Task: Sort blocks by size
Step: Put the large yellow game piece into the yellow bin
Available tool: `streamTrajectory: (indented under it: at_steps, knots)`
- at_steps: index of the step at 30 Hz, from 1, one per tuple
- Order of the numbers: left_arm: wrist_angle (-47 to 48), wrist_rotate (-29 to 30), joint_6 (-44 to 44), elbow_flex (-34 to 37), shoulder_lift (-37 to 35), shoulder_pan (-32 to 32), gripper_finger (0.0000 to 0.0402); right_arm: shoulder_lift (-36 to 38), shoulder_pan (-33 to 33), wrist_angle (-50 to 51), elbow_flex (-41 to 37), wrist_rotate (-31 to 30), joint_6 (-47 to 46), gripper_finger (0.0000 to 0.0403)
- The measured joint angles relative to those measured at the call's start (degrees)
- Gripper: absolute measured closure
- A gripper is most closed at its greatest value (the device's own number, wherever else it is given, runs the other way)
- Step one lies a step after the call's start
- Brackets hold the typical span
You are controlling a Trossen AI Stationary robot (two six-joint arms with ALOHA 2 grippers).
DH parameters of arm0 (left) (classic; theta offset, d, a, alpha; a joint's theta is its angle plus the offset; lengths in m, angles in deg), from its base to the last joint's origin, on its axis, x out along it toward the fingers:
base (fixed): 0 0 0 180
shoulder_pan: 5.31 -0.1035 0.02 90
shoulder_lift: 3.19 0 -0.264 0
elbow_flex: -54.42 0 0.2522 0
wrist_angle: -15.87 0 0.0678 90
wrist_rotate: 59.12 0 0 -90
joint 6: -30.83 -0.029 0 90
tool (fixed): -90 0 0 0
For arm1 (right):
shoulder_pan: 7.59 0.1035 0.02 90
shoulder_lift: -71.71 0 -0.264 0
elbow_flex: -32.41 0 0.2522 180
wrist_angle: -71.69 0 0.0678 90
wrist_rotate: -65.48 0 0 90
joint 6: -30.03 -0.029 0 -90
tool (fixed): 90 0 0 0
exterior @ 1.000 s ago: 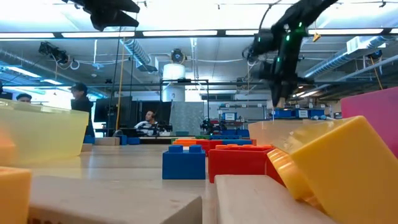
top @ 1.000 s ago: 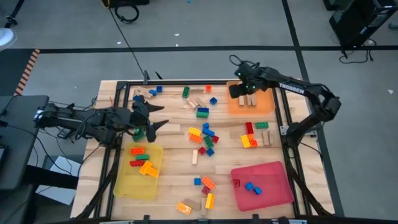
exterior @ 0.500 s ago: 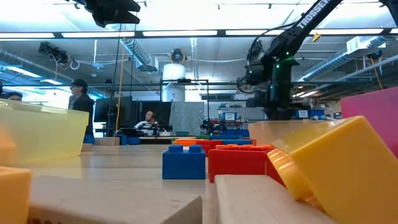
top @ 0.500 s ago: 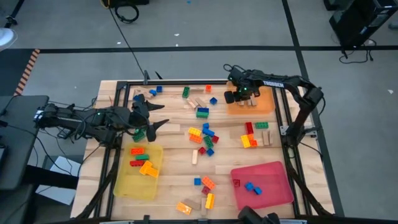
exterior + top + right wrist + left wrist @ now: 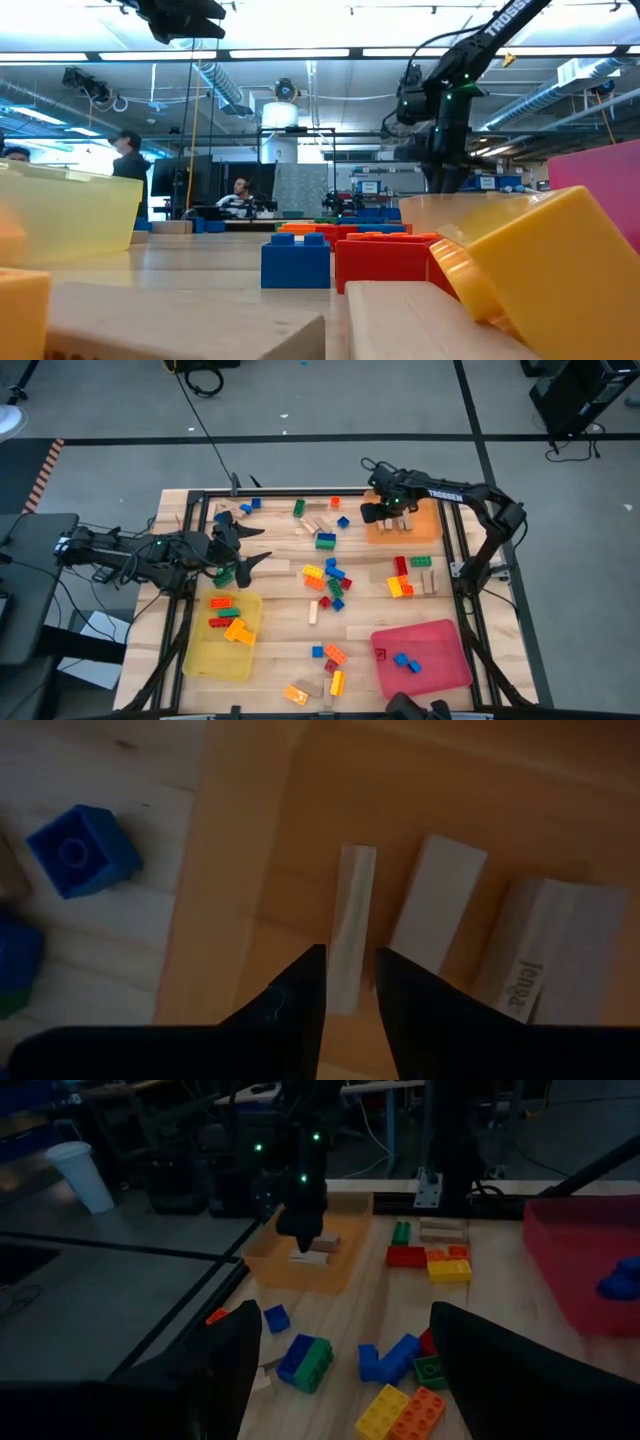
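My right gripper (image 5: 372, 512) points down into the orange tray (image 5: 428, 532) at the table's far right. Its fingers are parted a little, standing close on either side of a thin tan wooden block (image 5: 353, 910) that rests on its narrow edge on the tray floor. Two wider wooden blocks (image 5: 437, 900) lie beside it. My left gripper (image 5: 258, 547) hovers wide open above the table's left side, holding nothing. Loose coloured blocks (image 5: 328, 575) are scattered over the table's middle.
A yellow tray (image 5: 205, 660) with several bricks lies at the near left. A red tray (image 5: 440, 645) with blue bricks lies at the near right. A blue brick (image 5: 75, 850) lies just outside the orange tray's wall. People sit in the room beyond the table.
My right gripper has sunk into the orange tray, shifting slightly toward the table's left, and its arm has swung lower over the tray's far edge.
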Motion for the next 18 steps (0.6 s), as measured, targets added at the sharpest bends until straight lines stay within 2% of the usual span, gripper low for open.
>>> streamTrajectory:
  at_steps: [10,18]
  knots:
    - [0.0,0.0,0.0,0.0,0.0,0.0,0.0105,5.4,0.3,0.1,0.0,-1.5,3.1,0.0291]
    - [0.0,0.0,0.0,0.0,0.0,0.0,0.0105,11.2,3.0,0.2,0.0,-1.5,6.5,0.0245]
